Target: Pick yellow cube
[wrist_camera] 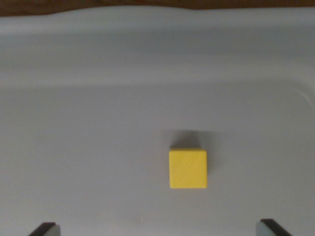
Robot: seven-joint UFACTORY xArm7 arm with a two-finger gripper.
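Gripper point(157, 228) jaws stand apart at lower frame; centre over yellow cube point(188, 169), right of centre, before descending.

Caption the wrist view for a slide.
Open claw hovers above a yellow cube on a white tray.

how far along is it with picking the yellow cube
Early stage. Done: the gripper looks roughly lined up, with the yellow cube ahead of it in the wrist view, slightly toward that view's right. In hand: the approach; only the two fingertips show at the bottom corners, spread wide and clear of the cube. Left: closing in, shutting on the cube and lifting it off the white tray, where it sits untouched.
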